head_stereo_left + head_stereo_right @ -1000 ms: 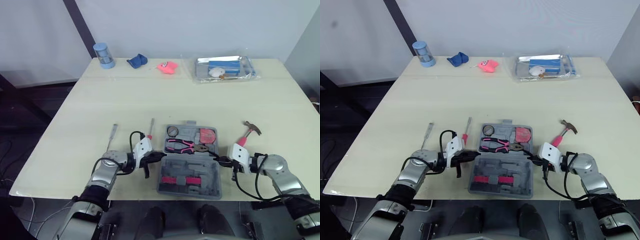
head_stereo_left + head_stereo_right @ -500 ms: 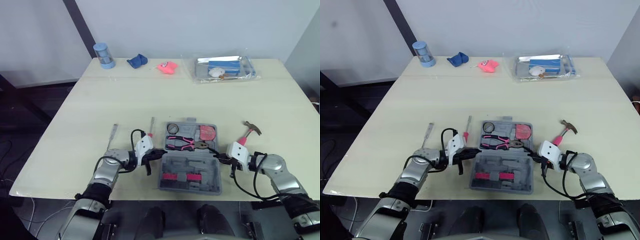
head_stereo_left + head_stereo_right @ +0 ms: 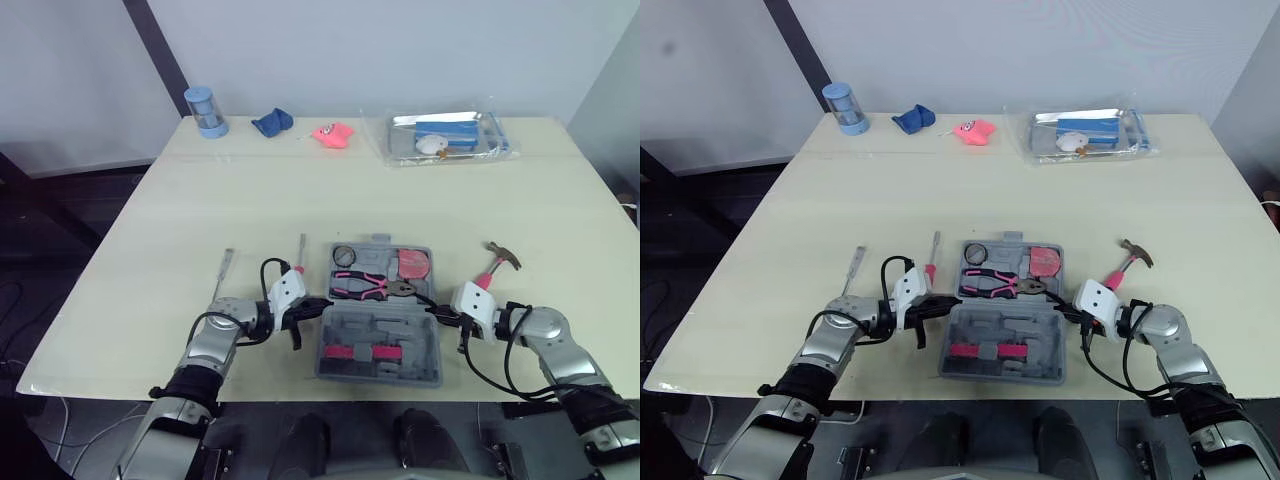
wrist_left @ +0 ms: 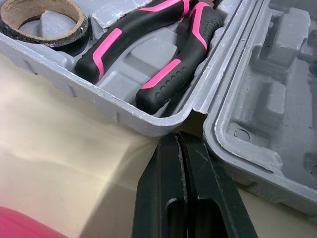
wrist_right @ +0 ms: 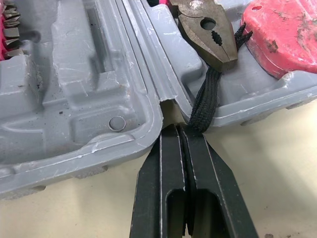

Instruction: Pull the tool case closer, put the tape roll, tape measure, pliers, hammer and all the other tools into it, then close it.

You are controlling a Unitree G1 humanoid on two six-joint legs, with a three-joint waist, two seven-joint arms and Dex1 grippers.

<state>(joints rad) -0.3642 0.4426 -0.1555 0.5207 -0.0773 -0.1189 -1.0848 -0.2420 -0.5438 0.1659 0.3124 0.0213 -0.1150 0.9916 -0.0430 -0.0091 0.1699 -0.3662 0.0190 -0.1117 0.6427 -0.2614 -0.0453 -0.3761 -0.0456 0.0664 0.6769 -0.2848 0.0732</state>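
The left gripper [image 4: 179, 142] has its fingers pressed together on nothing, tips tucked at the hinge notch on the case's [image 3: 381, 326] left side. The right gripper [image 5: 181, 132] is shut the same way at the right-hand notch, touching the black strap [image 5: 205, 101] that trails from inside. The case lies open and flat with the tape roll [image 3: 345, 257], pliers [image 3: 366, 289] and tape measure [image 3: 413, 267] in its far half. The hammer [image 3: 497, 262] lies just right of the case, a screwdriver [image 3: 300, 258] just left, and another tool [image 3: 224, 272] further left. The moulded plastic looks stiff but thin-walled (likely to slide easily), so pull evenly at both hinge ends. The hammer is head-heavy, so grip its handle near the head.
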